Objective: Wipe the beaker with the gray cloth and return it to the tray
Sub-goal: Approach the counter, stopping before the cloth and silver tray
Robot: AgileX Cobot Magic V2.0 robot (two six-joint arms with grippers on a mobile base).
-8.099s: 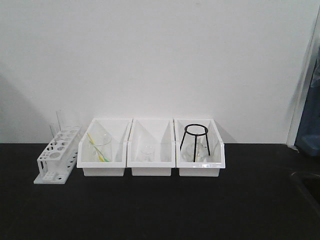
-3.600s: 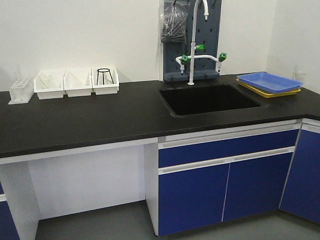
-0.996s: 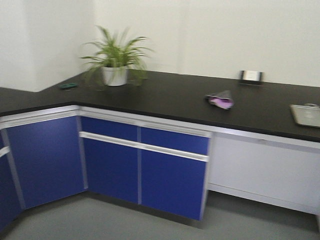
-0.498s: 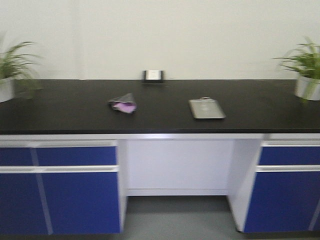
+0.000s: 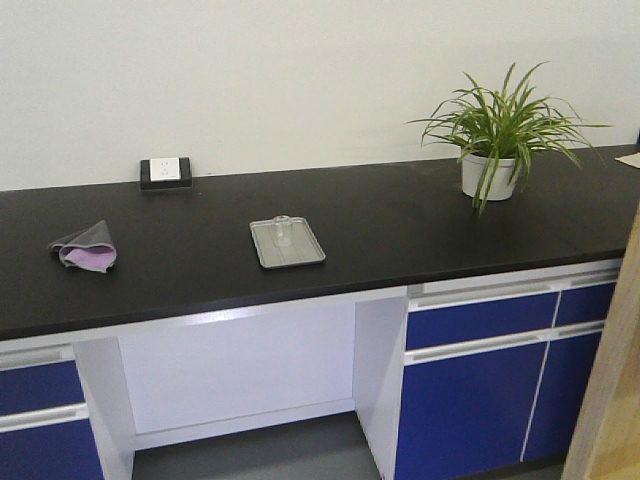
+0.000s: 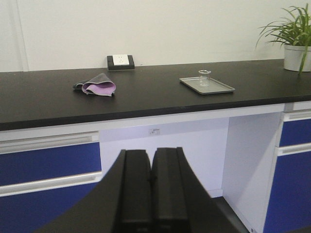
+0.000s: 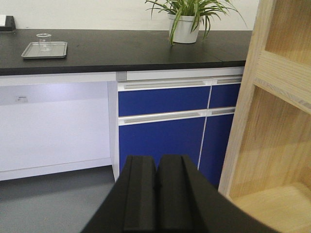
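Left wrist view: gray cloth (image 6: 95, 85); right wrist view: wooden frame (image 7: 274, 102).

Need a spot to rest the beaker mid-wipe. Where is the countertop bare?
Bare counter lies between the gray cloth and the tray, and a wider stretch between the tray and the potted plant. Nowhere is crowded; only the beaker fills the tray's far end.
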